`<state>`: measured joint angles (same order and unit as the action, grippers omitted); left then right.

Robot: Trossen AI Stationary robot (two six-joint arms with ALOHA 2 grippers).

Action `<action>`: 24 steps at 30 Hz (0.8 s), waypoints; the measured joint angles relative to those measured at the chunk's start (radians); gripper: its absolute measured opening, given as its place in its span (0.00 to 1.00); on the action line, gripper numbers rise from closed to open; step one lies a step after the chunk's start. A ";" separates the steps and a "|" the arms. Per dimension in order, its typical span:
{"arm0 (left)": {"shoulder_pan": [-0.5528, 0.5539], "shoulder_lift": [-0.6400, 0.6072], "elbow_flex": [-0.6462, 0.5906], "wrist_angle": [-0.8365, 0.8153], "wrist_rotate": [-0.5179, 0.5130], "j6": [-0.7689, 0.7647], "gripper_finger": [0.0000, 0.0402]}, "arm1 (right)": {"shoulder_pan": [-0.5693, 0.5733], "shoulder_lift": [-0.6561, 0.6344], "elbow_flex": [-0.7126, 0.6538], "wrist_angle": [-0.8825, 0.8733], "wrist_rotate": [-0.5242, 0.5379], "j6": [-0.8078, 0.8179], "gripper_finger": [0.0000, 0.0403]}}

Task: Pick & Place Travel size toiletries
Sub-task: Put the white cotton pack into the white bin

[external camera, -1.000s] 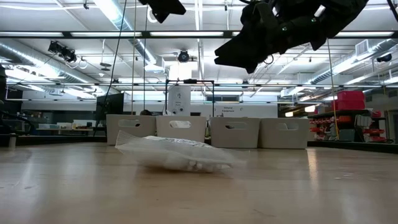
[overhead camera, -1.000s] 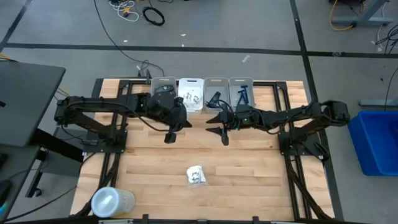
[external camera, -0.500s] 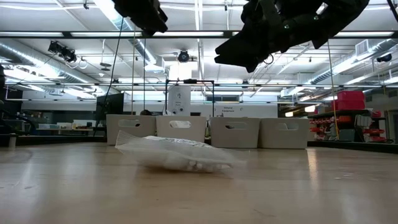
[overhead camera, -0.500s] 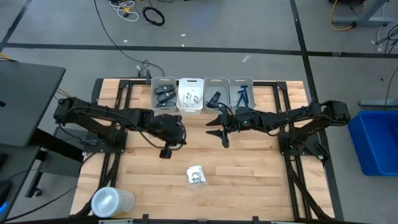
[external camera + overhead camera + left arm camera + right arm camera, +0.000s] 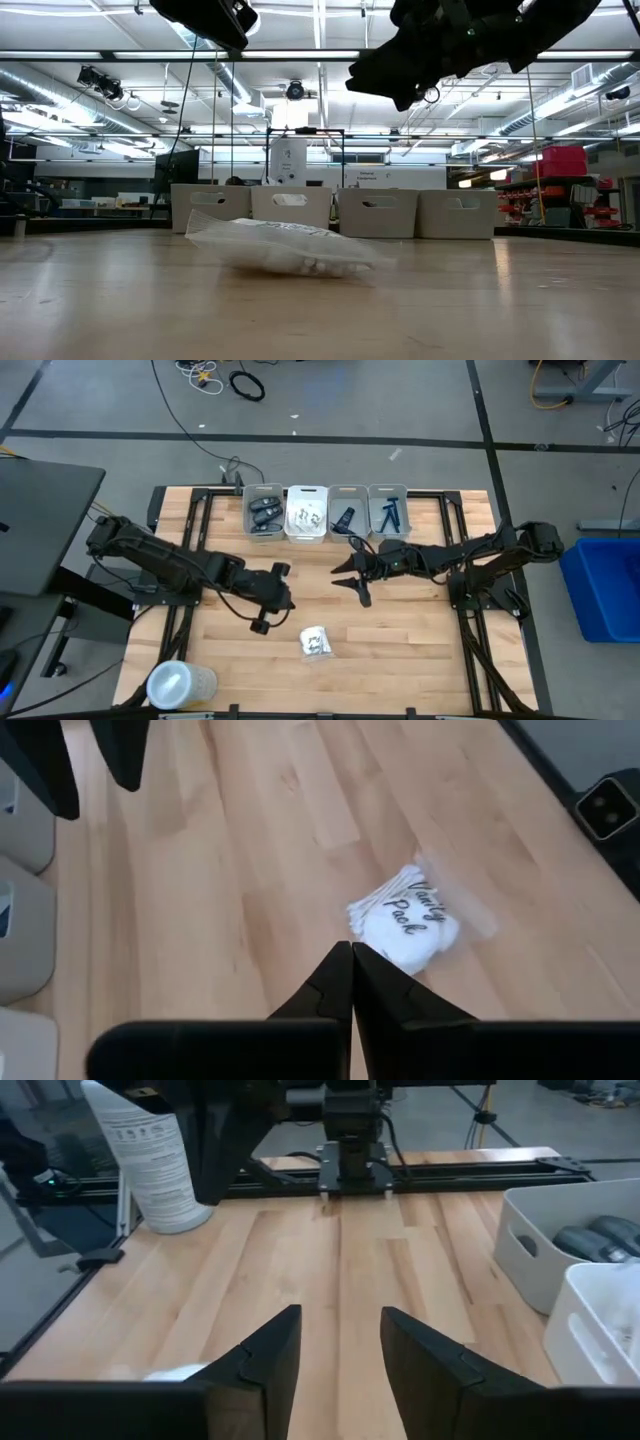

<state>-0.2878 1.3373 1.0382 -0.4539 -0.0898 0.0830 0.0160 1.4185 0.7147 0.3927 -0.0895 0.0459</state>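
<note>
**One white packet on the open table, both grippers empty above it**

In the high view, a single white crinkly packet (image 5: 316, 642) with dark print lies alone on the wooden table (image 5: 400, 640), low and centre in the frame. The left wrist view shows it right of centre, with "Vanity Pack" printed on it.

The left gripper (image 5: 265, 622) sits left of centre, up and to the left of the packet and apart from it. Its fingers (image 5: 385, 995) are pressed together with no gap between them, and they hold nothing.

The right gripper (image 5: 352, 575) hovers right of centre, above the packet in the frame and clear of it. Its fingers (image 5: 425, 1350) stand parted with bare wood showing between them, and nothing is in its grasp.

Four bins (image 5: 327, 512) stand in a row at the top centre of the table. From the left, they hold dark oval cases (image 5: 264, 512), more white packets (image 5: 306, 516), a dark item I cannot identify, and blue razors (image 5: 390, 513).

A white cylindrical container (image 5: 180, 684) stands at the lower left corner of the table.
</note>
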 joint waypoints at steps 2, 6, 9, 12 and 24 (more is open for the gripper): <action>-0.016 0.003 0.000 0.012 -0.003 0.000 0.03 | 0.011 0.000 0.000 0.000 0.000 0.013 0.36; -0.052 0.006 0.000 0.035 -0.002 0.000 0.03 | 0.035 0.000 0.000 0.000 0.000 0.044 0.35; -0.083 0.006 0.000 0.073 -0.010 -0.021 0.02 | 0.056 0.000 0.000 0.000 0.000 0.044 0.34; -0.113 0.006 0.000 0.151 -0.042 -0.054 0.02 | 0.076 0.000 0.000 0.000 -0.001 0.044 0.33; -0.160 0.023 0.000 0.281 -0.071 -0.064 0.09 | 0.140 0.000 0.000 0.000 -0.001 0.044 0.32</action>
<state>-0.4475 1.3602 1.0378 -0.1731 -0.1604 0.0193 0.1563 1.4185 0.7147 0.3927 -0.0906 0.0895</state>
